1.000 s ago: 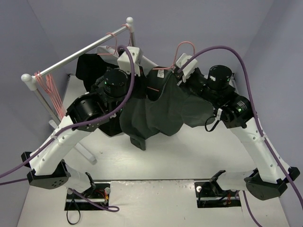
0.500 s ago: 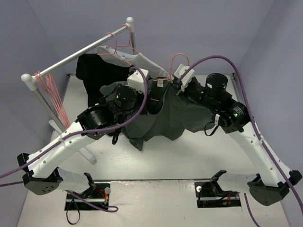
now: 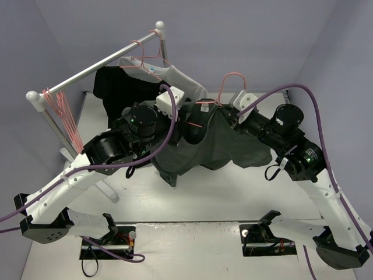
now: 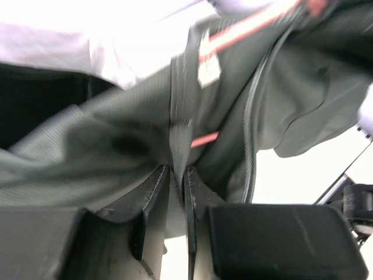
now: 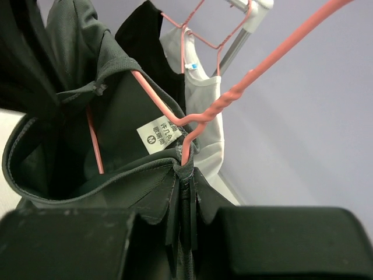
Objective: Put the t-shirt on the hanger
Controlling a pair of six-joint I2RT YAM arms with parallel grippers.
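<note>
T-shirt: the dark grey-green t-shirt (image 3: 204, 146) is up in the air over the middle of the desk (image 3: 233, 198), closer to the far edge than the near one. It is strung between the two arms, with its hem sagging toward the desktop.
Hanger: the pink hanger (image 3: 233, 74) has its hook poking up out of the collar, right by the right arm. From the right wrist, one wire arm runs down inside the neck opening and the twisted stem sits just above the collar edge.
Label: a small white label (image 5: 158, 135) shows inside the collar, just under that wire.
Left gripper: the left gripper (image 4: 177, 170) has its fingers squeezed almost together with a fold of the t-shirt pinched between them. A short stretch of pink wire shows just beside the fold.
Right gripper: the right gripper (image 5: 185, 198) is clamped tight on the collar edge, exactly where the wire drops into the cloth. Whether the wire itself is in the pinch, I cannot tell.
Rail: a metal rail (image 3: 93, 65) slants from the left edge toward the far edge.
Black shirt: a black shirt (image 3: 116, 87) hangs from the rail behind the left arm.
Pale shirt: a pale shirt (image 3: 183, 79) hangs just beside it, toward the rail's far end.
Spare hangers: a bunch of spare hangers (image 3: 61, 114) dangles at the rail's left end.
</note>
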